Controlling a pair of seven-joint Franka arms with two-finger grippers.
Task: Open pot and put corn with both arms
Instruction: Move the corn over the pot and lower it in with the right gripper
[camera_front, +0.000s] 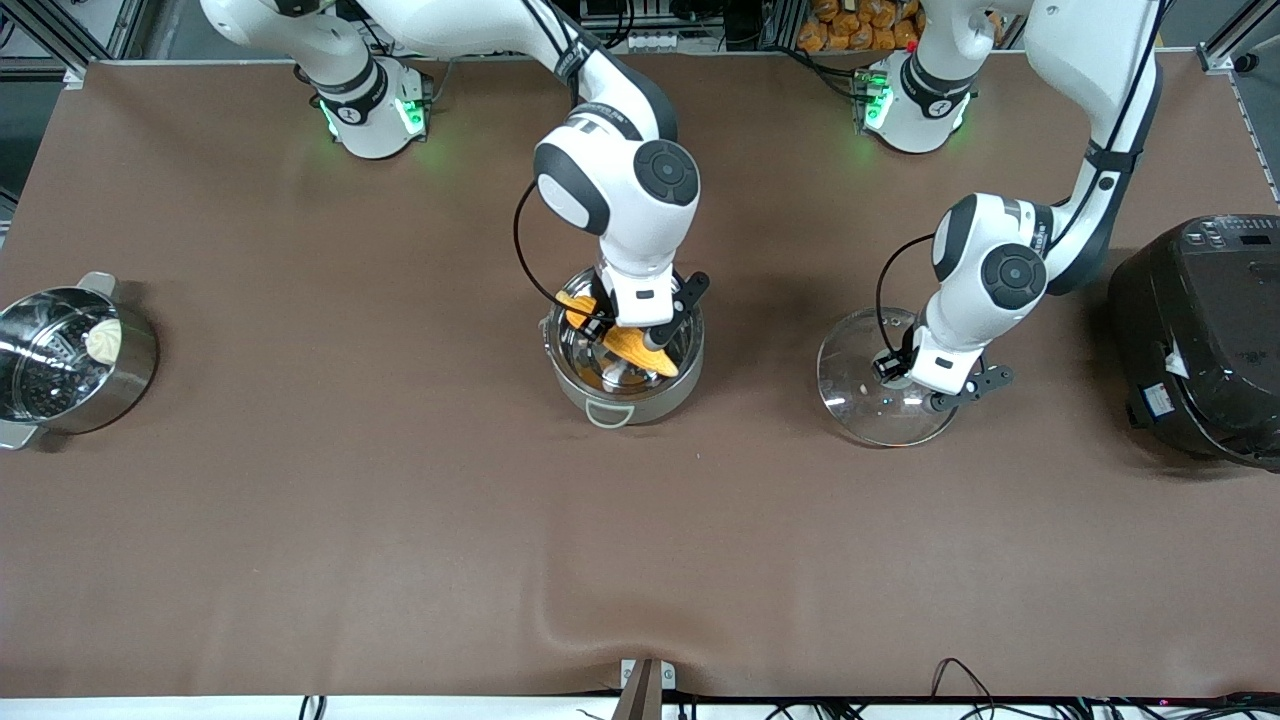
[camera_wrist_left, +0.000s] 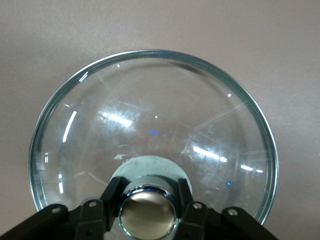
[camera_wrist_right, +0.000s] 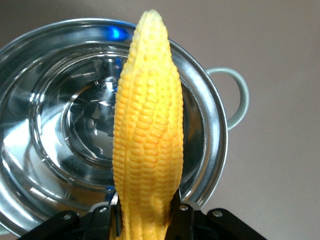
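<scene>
The steel pot (camera_front: 640, 398) stands open at the table's middle. My right gripper (camera_front: 628, 335) is shut on the yellow-orange corn (camera_front: 632, 347) and holds it over the pot's mouth, tilted, with its tip toward the pot's rim. In the right wrist view the corn (camera_wrist_right: 147, 125) hangs between the fingers (camera_wrist_right: 184, 215) above the shiny empty pot (camera_wrist_right: 50, 150). My left gripper (camera_front: 893, 368) is shut on the metal knob (camera_wrist_left: 148, 212) of the glass lid (camera_front: 860, 400), which sits low at the table beside the pot, toward the left arm's end. The lid (camera_wrist_left: 150, 110) shows in part in the left wrist view.
A steel steamer pot (camera_front: 40, 400) with a white bun (camera_front: 103, 340) stands at the right arm's end. A big black rice cooker (camera_front: 1200, 335) stands at the left arm's end, close to the lid. The brown cloth (camera_front: 600, 620) is wrinkled near the front edge.
</scene>
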